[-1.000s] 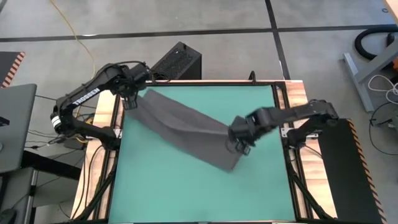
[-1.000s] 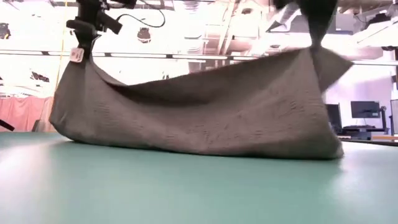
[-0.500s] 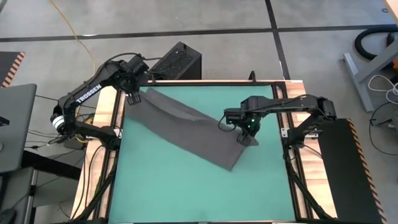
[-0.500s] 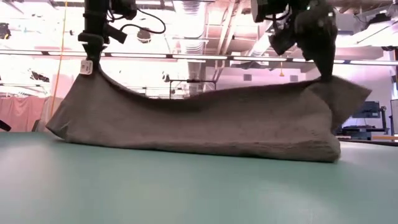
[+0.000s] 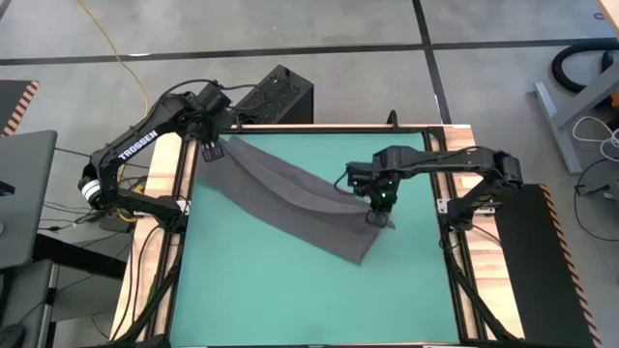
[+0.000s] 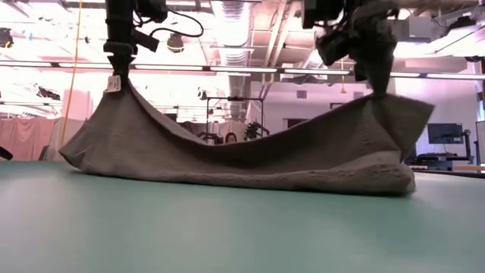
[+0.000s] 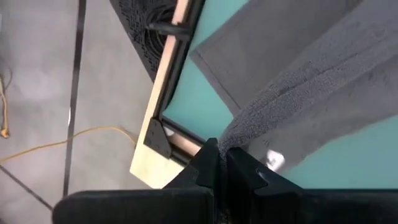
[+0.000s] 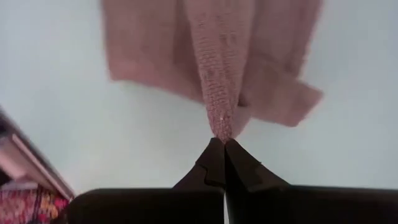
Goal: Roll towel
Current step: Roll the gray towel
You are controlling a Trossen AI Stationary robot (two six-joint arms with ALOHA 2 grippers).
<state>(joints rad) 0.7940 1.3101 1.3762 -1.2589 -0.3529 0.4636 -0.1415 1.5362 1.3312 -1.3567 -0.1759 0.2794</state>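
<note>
Both sets of jaws are pinched tight on the towel (image 5: pixel 290 198): the left gripper (image 5: pixel 208 147) lifts its far-left corner, the right gripper (image 5: pixel 380 201) its right end; the cloth sags between them across the green mat (image 5: pixel 251 290); this looks like spreading before rolling; next it needs laying down flat.

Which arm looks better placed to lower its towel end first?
Probably right: the right pincer pinches its towel end over open green mat, while the left pincer holds its end at the mat's far corner.
</note>
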